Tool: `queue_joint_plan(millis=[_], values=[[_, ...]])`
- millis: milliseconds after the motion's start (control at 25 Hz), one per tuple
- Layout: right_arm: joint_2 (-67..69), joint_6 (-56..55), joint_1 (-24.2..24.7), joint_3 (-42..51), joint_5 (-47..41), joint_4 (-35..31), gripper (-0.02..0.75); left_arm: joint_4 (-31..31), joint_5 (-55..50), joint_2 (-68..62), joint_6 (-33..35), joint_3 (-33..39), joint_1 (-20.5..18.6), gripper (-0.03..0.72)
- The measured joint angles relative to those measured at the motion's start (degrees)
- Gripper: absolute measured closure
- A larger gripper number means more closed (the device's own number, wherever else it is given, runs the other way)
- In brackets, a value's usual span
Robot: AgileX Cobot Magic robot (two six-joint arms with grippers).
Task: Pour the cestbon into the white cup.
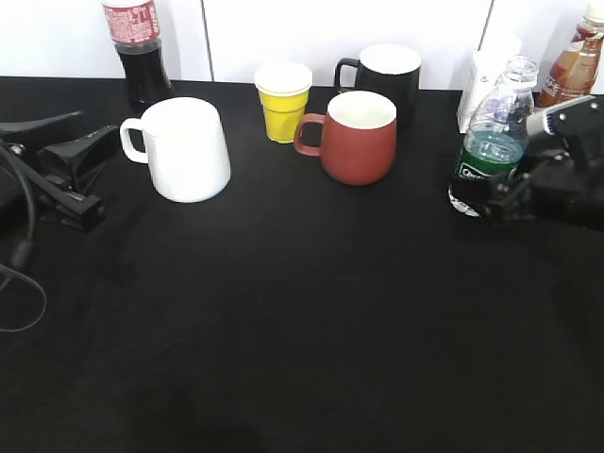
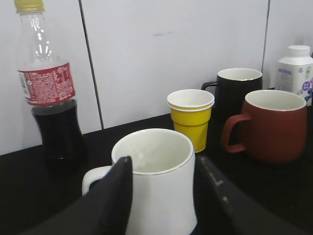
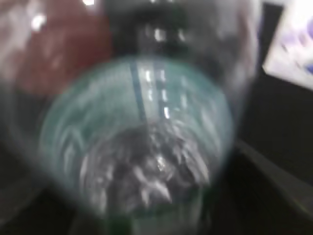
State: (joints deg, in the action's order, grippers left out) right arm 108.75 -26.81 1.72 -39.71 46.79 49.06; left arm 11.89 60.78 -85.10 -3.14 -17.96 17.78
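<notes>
The cestbon (image 1: 491, 142), a clear bottle with a green label, stands upright at the right of the black table. My right gripper (image 1: 498, 196) is open around its lower part. In the right wrist view the blurred body of the cestbon (image 3: 146, 132) fills the frame, and only a dark finger shows at the lower right. The white cup (image 1: 186, 149) stands upright at the left, handle to the left. My left gripper (image 1: 104, 179) is open just left of it. In the left wrist view its fingers (image 2: 164, 164) flank the white cup (image 2: 161, 205), which looks empty.
A cola bottle (image 1: 138, 47) stands at the back left. A yellow cup (image 1: 283, 102), a red-brown mug (image 1: 360, 140) and a black mug (image 1: 385, 77) stand mid-back. A white carton (image 1: 483, 80) and a brown drink bottle (image 1: 576, 61) are behind the cestbon. A cable (image 1: 19, 274) lies at the left edge.
</notes>
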Motion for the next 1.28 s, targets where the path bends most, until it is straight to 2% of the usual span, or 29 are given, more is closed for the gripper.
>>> queue_joint_plan(millis=[160,240,280,320,360,440,480,520,560,600,680,840,920,1120,1280], values=[[-7.01,-3.07,0.0,4.44,-5.7,1.81,0.069,0.29,-5.2,0.0,-0.66,0.0,0.0,0.372],[-12.14,-6.55,0.0,5.61,-11.89,3.39,0.07,0.42,-11.67,0.02,-3.73,-0.14,0.0,0.372],[-15.05,-10.2,0.0,5.61,-15.6,6.42,0.073,0.7,-16.83,0.6,-5.89,-0.83,0.0,0.372],[-19.27,-17.83,0.0,5.61,-20.44,13.86,0.083,1.41,-27.14,2.75,-8.1,-3.51,0.07,0.372],[-20.52,-20.62,0.0,5.61,-21.84,16.55,0.085,1.41,-31.73,3.6,-8.44,-4.78,0.32,0.372],[-25.98,-29.6,0.0,5.61,-26.72,23.78,0.09,0.9,-49.72,7.97,-8.86,-10.56,1.71,0.372],[-29.7,-36.73,0.0,5.61,-27.24,29.29,0.101,-0.84,-59.14,10.28,-8.97,-13.23,2.87,0.372],[-30.89,-39.21,0.0,5.61,-27.26,31.53,0.104,-2.9,-66.53,12.56,-8.97,-15.74,3.74,0.372],[-33.04,-45.58,0.0,5.61,-27.45,38.03,0.11,-4.23,-72.47,15.27,-9.01,-17.35,4.39,0.372],[-35.65,-54.33,0.0,5.65,-27.71,48.26,0.124,-4.65,-76.58,18.03,-9.01,-18.51,4.74,0.372],[-38.9,-60.2,0.0,5.65,-27.2,54.17,0.136,-4.98,-84.8,25.99,-9.01,-19.58,5.02,0.372],[-43.73,-62.47,0.0,5.65,-24.49,55.09,0.141,-6.04,-101.9,38.6,-9.01,-19.58,5.02,0.372],[-45.51,-63.58,0.0,5.65,-22.49,55.09,0.141,-6.14,-109.56,47.39,-6.89,-19.58,5.05,0.372],[-46.05,-63.96,0.0,5.65,-19.93,55.15,0.143,-6.14,-117.61,69.55,-5.16,-14.06,5.05,0.372],[-46.05,-63.96,0.0,5.65,-19.82,55.15,0.143,-4.5,-121.5,80.65,-5.12,-11.93,4.43,0.372]])
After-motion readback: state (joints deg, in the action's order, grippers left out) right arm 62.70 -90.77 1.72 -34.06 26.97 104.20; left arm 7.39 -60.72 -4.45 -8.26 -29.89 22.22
